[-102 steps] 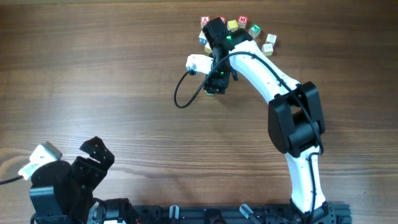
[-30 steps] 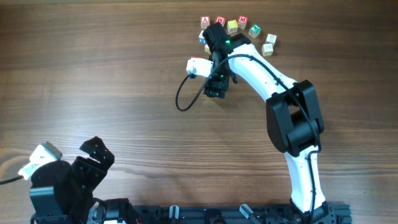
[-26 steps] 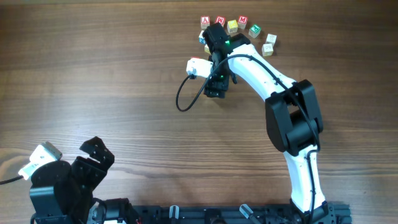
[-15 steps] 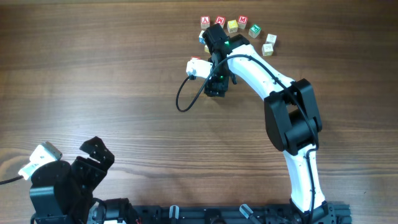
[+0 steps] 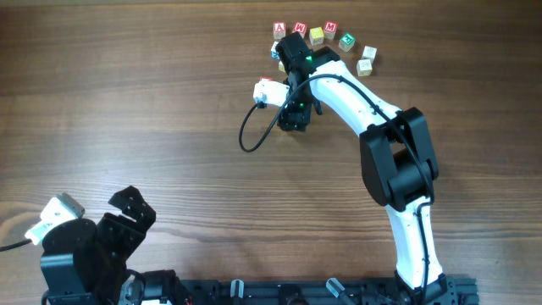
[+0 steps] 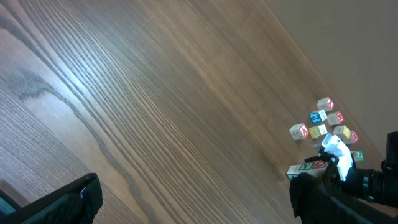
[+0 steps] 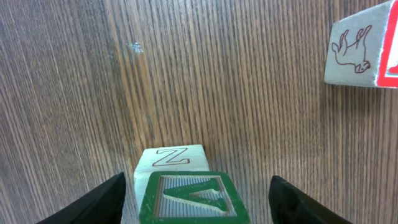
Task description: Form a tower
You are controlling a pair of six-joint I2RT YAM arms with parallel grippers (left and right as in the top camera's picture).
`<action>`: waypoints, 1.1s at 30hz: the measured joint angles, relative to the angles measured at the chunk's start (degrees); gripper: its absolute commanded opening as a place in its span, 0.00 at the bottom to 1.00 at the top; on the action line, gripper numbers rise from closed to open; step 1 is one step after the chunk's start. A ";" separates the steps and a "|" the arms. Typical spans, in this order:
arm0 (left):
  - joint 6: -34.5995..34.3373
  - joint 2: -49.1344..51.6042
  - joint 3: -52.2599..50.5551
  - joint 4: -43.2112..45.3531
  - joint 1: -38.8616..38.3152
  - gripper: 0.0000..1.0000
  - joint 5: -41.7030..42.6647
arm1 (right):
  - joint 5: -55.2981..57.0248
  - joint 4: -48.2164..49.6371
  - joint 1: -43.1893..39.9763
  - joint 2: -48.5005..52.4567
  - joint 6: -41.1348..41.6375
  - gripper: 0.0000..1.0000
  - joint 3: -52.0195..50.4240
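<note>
Left gripper (image 5: 133,208) sits at the near-left corner of the table (image 5: 127,102), jaws spread wide w/ nothing btwn them. On its wrist cam I get one dark finger (image 6: 71,200) low at the left edge and bare wood grain ahead. Moving right, a black cable (image 5: 246,135) loops off the right arm (image 5: 356,93), which reaches across to the far side of the table. From overhead the right gripper and the tower are hidden under that wrist, so I go by the right wrist cam. There the right gripper (image 7: 197,182) is spread, one finger either side of the tower (image 7: 186,200), w/ a strip of wood showing on both sides, so no contact that I can see. The tower's visible top face has a green frame and green print. A pale Z cube (image 7: 171,157) sits right behind it, near edge covered by it; can't tell if they're stacked or side by side. Farther right an animal cube (image 7: 351,46), pale w/ a red-edged side, lies well apart. Overhead, the loose cubes (image 5: 330,29) sit in an arc just beyond the wrist: red-lettered, yellow, green, then two pale ones at the right end.
</note>
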 measured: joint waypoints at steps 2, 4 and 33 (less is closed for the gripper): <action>0.00 0.00 0.00 0.00 0.00 1.00 0.00 | 0.00 -0.07 0.00 0.00 0.00 0.73 0.00; 0.00 0.00 0.00 0.00 0.00 1.00 0.00 | -0.02 -0.50 0.00 0.00 0.00 0.75 0.00; 0.00 0.00 0.00 0.00 0.00 1.00 0.00 | -0.44 -3.39 0.46 0.00 0.02 0.81 3.28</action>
